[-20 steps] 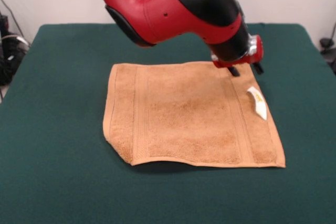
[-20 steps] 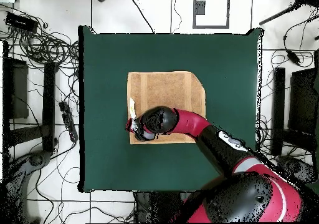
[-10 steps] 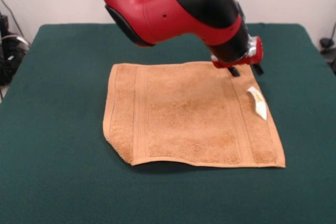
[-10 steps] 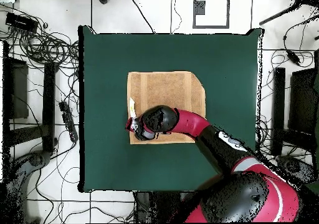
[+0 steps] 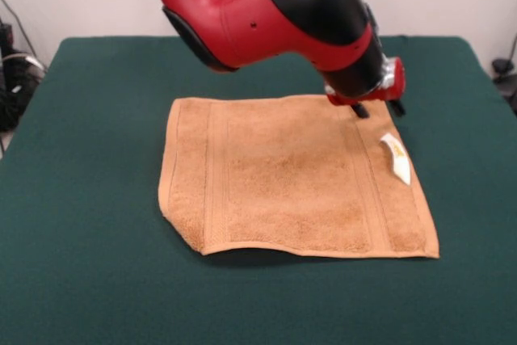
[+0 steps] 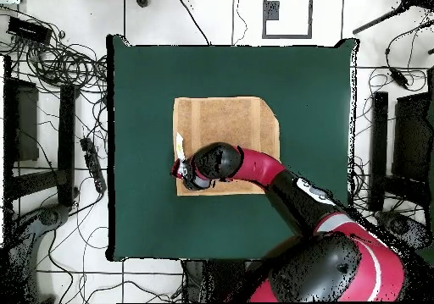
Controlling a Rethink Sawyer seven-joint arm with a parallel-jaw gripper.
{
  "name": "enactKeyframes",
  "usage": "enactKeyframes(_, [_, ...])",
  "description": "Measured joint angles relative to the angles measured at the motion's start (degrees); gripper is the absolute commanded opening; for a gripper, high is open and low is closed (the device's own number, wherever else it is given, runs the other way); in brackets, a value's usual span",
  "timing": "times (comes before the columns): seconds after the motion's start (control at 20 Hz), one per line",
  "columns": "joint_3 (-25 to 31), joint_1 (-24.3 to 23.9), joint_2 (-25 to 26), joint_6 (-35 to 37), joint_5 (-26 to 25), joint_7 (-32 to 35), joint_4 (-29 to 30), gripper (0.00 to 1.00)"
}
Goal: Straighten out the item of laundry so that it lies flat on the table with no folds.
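The item of laundry (image 5: 291, 179), an orange-tan towel with stripe bands near its left and right edges, lies spread on the green table (image 5: 89, 119). Its near-left corner is turned under, leaving a slanted edge. A white tag (image 5: 396, 157) lies on its right edge. My gripper (image 5: 377, 108) hangs at the towel's far-right corner, open, with one finger over the cloth and the other just past the edge. From above, the towel (image 6: 229, 127) shows a clipped top-right corner, and the arm's wrist covers most of the gripper (image 6: 182, 175) at the towel's lower-left corner.
The red and black arm (image 5: 266, 14) reaches over the towel's far edge. Green table (image 6: 314, 207) surrounds the towel on all sides. Cables and black stands (image 6: 51, 148) lie on the floor beside the table.
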Motion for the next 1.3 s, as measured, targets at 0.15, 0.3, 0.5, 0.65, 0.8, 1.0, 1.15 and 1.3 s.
enactKeyframes(0.15, [-0.3, 0.4, -0.2, 0.0, 0.0, 0.0, 0.0, 1.0])
enactKeyframes(0.3, [-0.6, 0.9, -0.5, 0.0, 0.0, 0.0, -0.1, 1.0])
enactKeyframes(0.5, [-1.3, 1.9, -1.0, -0.1, 0.0, 0.0, -0.2, 1.0])
enactKeyframes(0.65, [-2.0, 2.8, -1.5, -0.4, 0.0, 0.1, -0.2, 1.0])
enactKeyframes(0.8, [-2.5, 3.5, -1.9, -0.6, 0.0, 0.1, -0.2, 1.0])
enactKeyframes(1.0, [-2.9, 4.1, -2.2, -0.8, 0.0, 0.1, -0.2, 1.0])
enactKeyframes(1.15, [-3.0, 3.9, -2.0, -0.8, 0.6, 0.1, -0.2, 1.0])
enactKeyframes(1.3, [-3.0, 3.5, -1.7, -0.8, 1.5, 0.1, -0.2, 1.0])
